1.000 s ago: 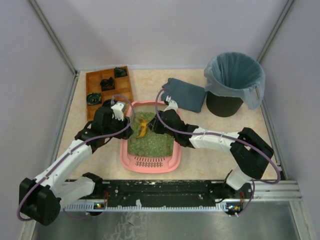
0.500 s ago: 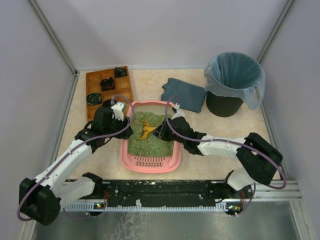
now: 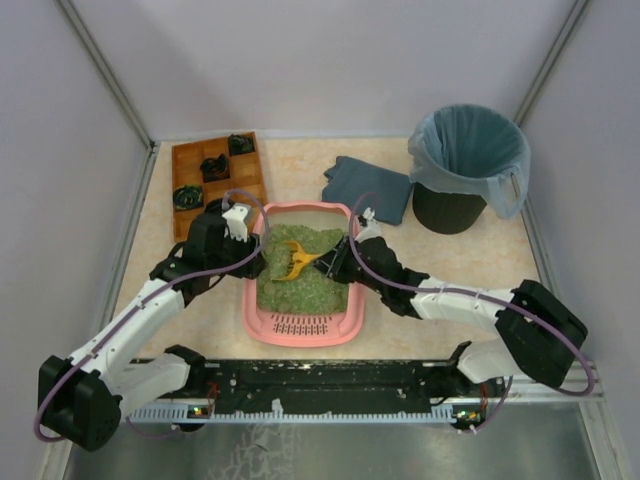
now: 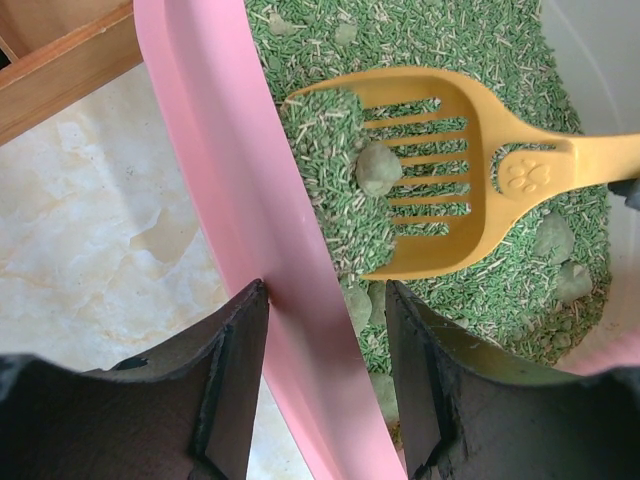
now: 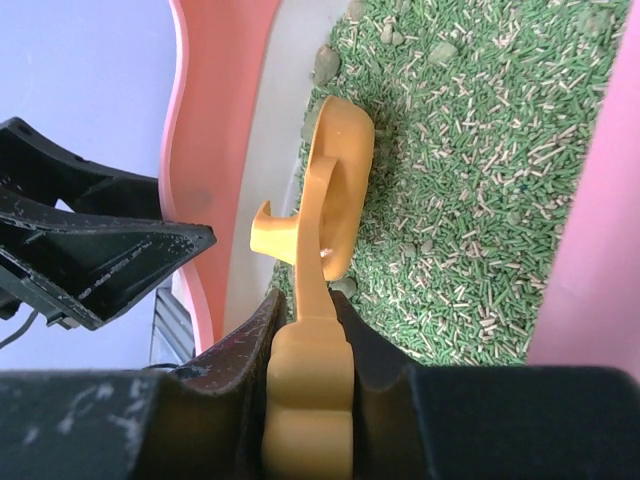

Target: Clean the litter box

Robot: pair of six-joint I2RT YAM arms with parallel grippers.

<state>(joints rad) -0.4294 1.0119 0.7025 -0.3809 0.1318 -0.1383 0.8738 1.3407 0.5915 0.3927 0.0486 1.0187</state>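
Left wrist view: I see my left gripper [image 4: 325, 300] clamped on one wall of the litter box [image 4: 205, 140]. My right gripper [image 5: 310, 325] pinches the litter-laden yellow scoop [image 5: 338, 165]. The box sits mid-way across the table [image 3: 300, 175].

From my station the litter box [image 4: 250, 200] reads as smooth pink plastic with a soft sheen. The litter [image 4: 480, 40] is rough, matt green pellets. The scoop [image 4: 470, 160] is satin-smooth yellow plastic. I see matt black plastic on the left gripper [image 4: 325, 300], and pale scuffs on the right gripper [image 5: 305, 300]. The table [image 4: 90, 200] is smooth, marble-patterned and faintly glossy. The compartment tray [image 3: 215, 170] is brown wood, the cloth [image 3: 368, 188] is soft grey-blue fabric, and the bin bag [image 3: 470, 140] is thin crinkled film.
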